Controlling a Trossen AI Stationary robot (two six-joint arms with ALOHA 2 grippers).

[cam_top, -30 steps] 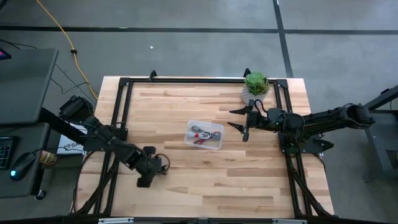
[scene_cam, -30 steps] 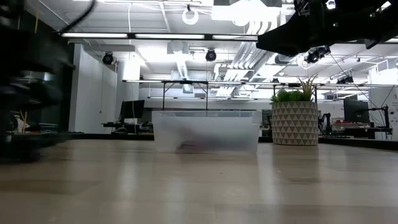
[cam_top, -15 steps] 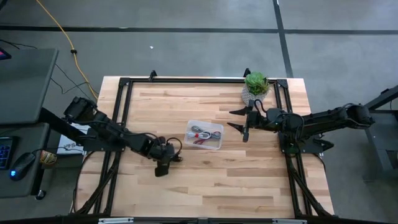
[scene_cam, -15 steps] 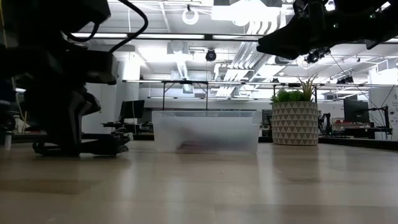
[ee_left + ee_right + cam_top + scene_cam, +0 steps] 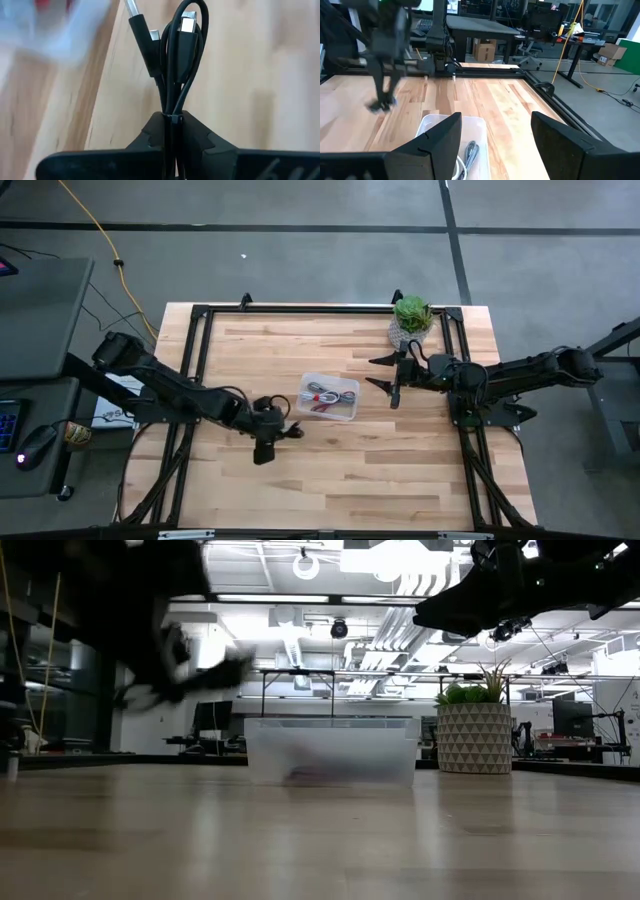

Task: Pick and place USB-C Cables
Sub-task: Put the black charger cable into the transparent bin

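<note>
- While the left gripper (image 5: pixel 268 438) hung over the table (image 5: pixel 400 470) just left of the clear bin (image 5: pixel 346 408), its fingers were clamped on the black cable (image 5: pixel 172 65).
- In the left wrist view this cable stood out of the closed jaws along the gripper's own axis, with its metal plugs at the free end.
- From the held cable the bin lay to the right and a little farther away, so I judged that the carry had to go that way before letting go.
- Inside the bin, other cables (image 5: pixel 322 396) were lying already: a grey one and a white one with a red tie could be made out.
- The right gripper (image 5: pixel 388 381) waited with its fingers spread wide, just right of the bin and near the potted plant (image 5: pixel 411 313).
- The left arm was the nearer one to finish this placing, because it had the cable.
</note>
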